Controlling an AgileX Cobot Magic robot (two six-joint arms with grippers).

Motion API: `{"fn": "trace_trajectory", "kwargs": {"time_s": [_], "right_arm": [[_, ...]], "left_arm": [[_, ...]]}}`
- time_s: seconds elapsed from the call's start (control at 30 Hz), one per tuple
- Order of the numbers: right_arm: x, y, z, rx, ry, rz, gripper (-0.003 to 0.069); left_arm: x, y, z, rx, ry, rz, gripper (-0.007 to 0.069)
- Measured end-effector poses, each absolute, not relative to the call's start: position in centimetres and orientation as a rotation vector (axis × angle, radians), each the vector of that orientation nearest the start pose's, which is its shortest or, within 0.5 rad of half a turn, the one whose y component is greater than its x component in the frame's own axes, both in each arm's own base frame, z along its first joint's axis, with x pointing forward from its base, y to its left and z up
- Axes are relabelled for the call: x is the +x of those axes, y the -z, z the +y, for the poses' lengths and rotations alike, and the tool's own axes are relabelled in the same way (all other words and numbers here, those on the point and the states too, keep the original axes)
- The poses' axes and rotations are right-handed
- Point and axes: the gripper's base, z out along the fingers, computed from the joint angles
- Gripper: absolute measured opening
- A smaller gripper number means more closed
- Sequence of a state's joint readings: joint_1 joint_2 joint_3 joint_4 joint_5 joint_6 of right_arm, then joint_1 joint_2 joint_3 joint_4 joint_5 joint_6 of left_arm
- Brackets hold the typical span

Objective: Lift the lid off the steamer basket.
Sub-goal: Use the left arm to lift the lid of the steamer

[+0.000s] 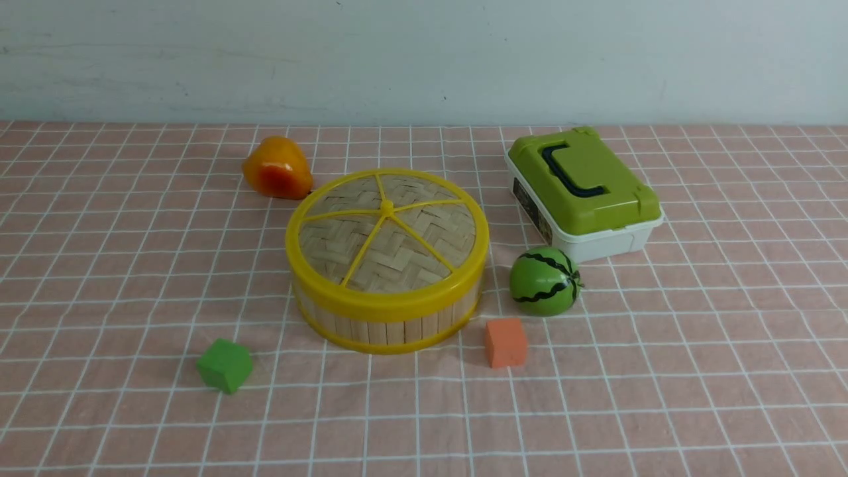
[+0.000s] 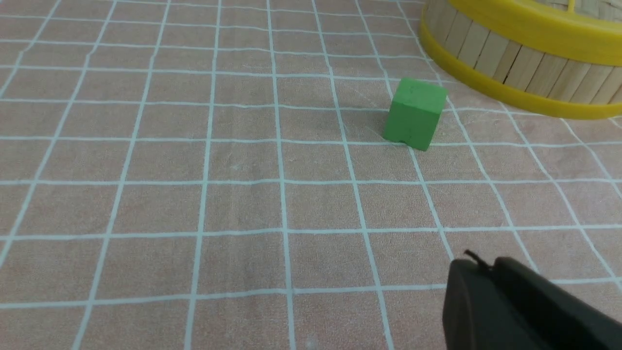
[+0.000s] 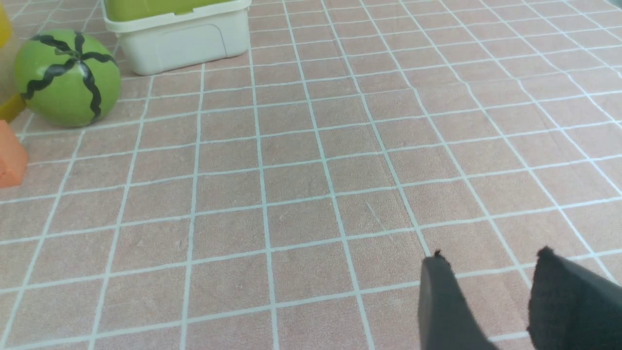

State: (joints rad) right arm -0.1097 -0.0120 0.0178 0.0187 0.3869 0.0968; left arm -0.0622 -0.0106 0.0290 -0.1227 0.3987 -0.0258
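Observation:
The lid [image 1: 387, 232], a woven-bamboo disc with a yellow rim, spokes and centre knob, sits closed on the steamer basket [image 1: 387, 324] in the middle of the table. The basket's slatted wall also shows in the left wrist view [image 2: 515, 63]. Neither arm shows in the front view. My left gripper [image 2: 481, 265] is shut and empty, hovering over bare cloth near the green cube, well short of the basket. My right gripper [image 3: 491, 257] is open and empty over bare cloth, away from the basket.
A green cube [image 1: 225, 364] lies front-left of the basket and an orange cube [image 1: 505, 342] front-right. A toy watermelon [image 1: 544, 281] and a white box with green lid [image 1: 583, 192] stand to the right. An orange-yellow fruit [image 1: 277, 168] lies behind left.

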Motion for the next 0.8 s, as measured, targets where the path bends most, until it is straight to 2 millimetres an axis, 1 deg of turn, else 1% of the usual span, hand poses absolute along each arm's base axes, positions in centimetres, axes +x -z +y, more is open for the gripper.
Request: {"fn": "trace_trajectory", "kwargs": {"time_s": [0.67, 0.77, 0.8], "right_arm": [[5.18, -17.31, -0.51, 0.205, -0.010, 1.865, 0.0241], [5.18, -17.31, -0.51, 0.205, -0.010, 1.865, 0.0241], [5.18, -17.31, -0.51, 0.205, -0.010, 1.865, 0.0241]], "left_arm": [[5.15, -16.86, -0.79, -0.046, 0.191, 1.900, 0.0059], [5.26, -17.20, -0.75, -0.050, 0.191, 1.861, 0.0059], [5.45, -17.83, -0.68, -0.055, 0.188, 1.785, 0.0059]]}}
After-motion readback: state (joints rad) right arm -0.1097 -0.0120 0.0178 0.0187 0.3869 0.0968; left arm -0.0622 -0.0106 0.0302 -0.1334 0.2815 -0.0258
